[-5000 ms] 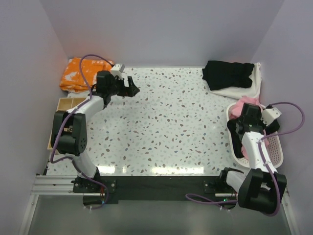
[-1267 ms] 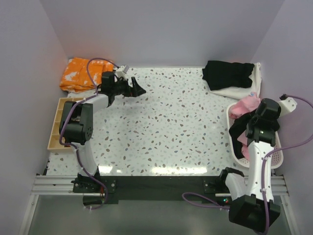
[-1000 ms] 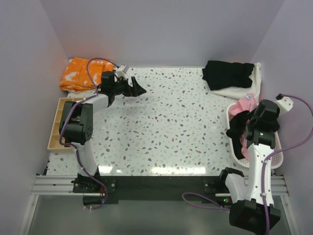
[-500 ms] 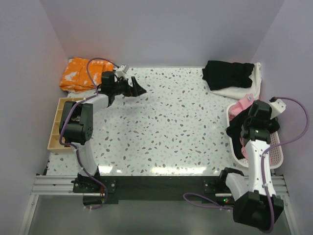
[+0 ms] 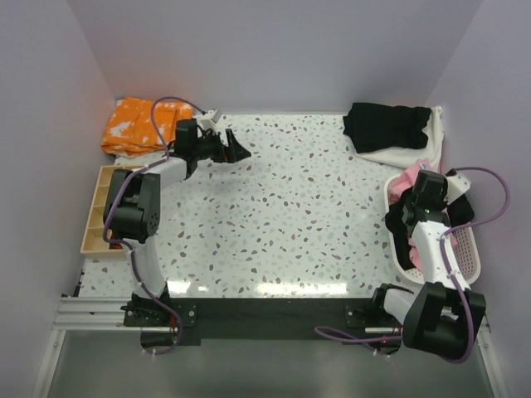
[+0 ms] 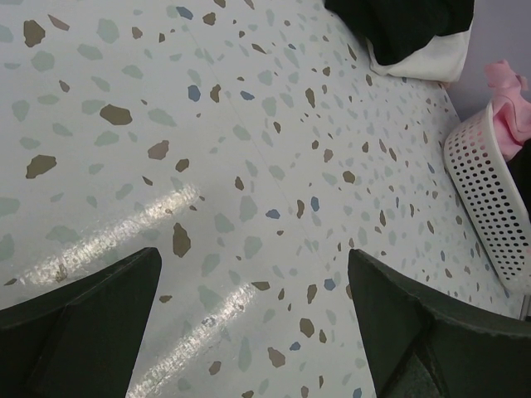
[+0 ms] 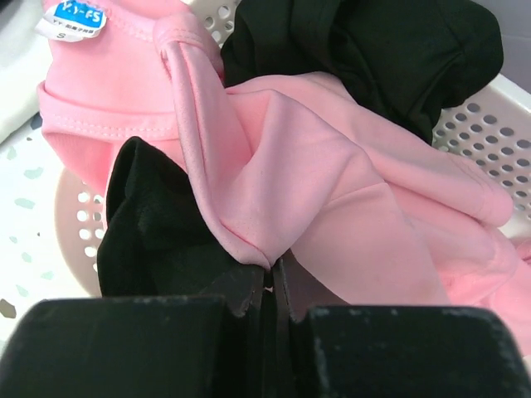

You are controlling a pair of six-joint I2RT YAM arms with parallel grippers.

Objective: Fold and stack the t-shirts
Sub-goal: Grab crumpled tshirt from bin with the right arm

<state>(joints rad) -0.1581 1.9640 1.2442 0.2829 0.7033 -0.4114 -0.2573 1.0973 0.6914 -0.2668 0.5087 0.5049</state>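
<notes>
I have the right claw (image 7: 267, 290) pinched on a pink shirt (image 7: 332, 182) fold, in the basket (image 5: 465, 261) at my 2 o'clock. Cloth trails toward 1 from the tips. Left claw (image 6: 253, 286) gapes empty, far out at 11.

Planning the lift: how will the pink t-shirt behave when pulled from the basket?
Likely floppy: the pink t-shirt is bunched in folds where the right tool pinches it, so it should drape. Probably light, being thin fabric. It may drag along the black shirt lying against it in the basket.
</notes>
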